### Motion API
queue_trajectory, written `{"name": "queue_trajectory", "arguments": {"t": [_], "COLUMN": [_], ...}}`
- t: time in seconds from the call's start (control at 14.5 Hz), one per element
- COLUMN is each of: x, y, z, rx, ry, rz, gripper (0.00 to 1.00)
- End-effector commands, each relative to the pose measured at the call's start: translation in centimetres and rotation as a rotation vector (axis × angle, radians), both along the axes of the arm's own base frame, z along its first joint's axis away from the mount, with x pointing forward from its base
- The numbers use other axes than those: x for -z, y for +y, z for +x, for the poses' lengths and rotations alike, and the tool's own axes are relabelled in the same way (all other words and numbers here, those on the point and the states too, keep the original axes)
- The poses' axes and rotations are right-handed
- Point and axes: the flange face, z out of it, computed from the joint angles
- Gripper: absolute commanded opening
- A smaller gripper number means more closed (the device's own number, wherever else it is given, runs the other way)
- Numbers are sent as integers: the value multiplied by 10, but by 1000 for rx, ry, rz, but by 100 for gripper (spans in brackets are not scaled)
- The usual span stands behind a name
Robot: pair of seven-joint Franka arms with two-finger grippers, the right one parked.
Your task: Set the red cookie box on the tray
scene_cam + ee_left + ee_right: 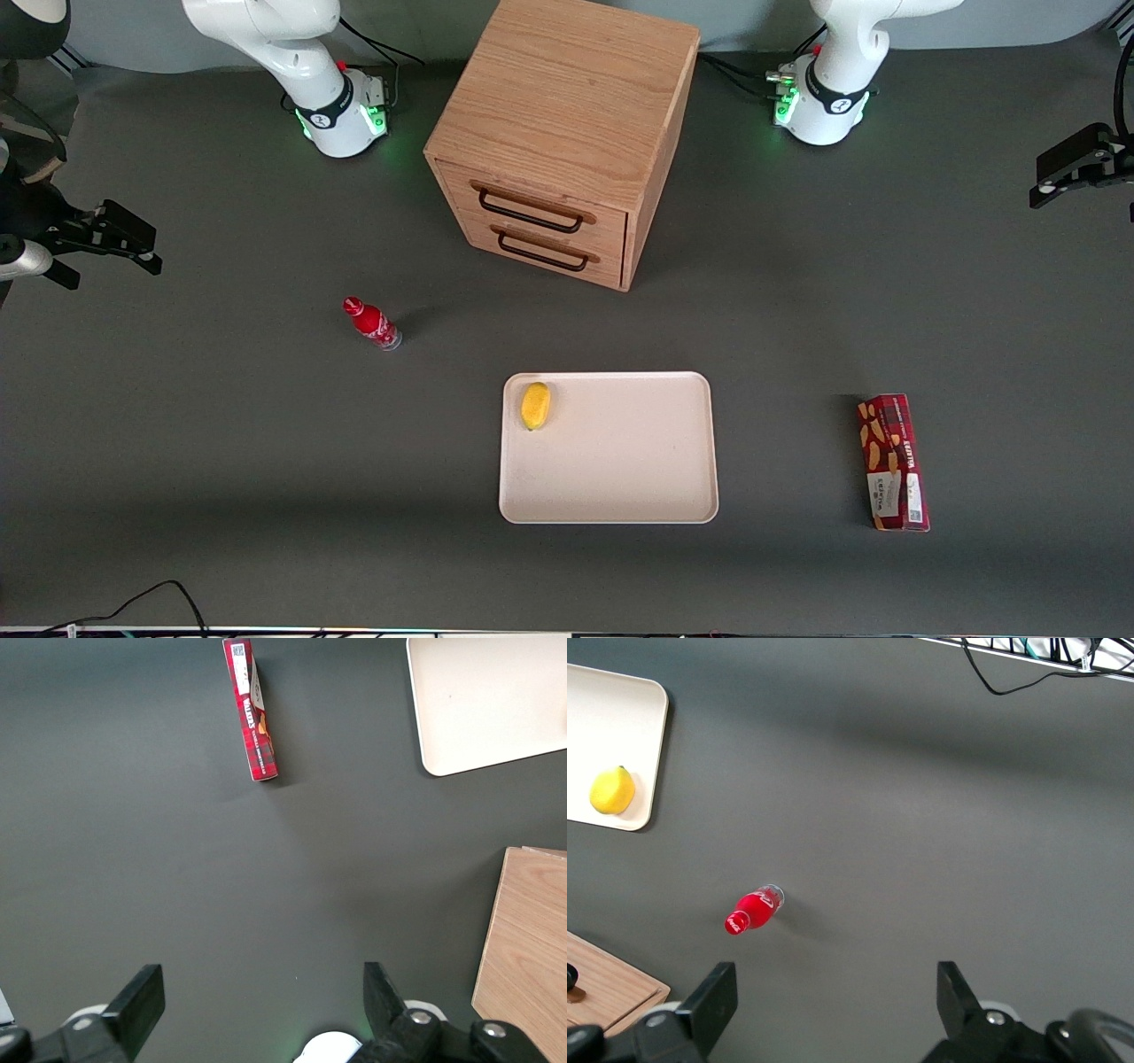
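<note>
the gripper (261,1001) hangs high above bare table, jaws spread and holding nothing, well apart from the box (893,462). the box is narrow, so an off-centre pinch may tip it; a careless drop on the tray (620,496) could hit the lemon (535,405).

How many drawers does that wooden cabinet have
2, stacked on the front of the wooden cabinet: the upper drawer and the lower drawer beneath it, both shut. The left gripper hangs open above bare table, apart from the red cookie box.
</note>
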Motion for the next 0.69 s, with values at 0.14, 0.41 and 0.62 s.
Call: {"name": "queue_trajectory", "arguments": {"t": [0.14, 0.41, 0.62], "x": [-8, 0, 22], "y": [1, 2, 3], "z": [-4, -1, 21], "rx": [-45, -17, -21], "ry": [-8, 8, 13], "rz": [15, 14, 8], "gripper": [100, 100, 100]}}
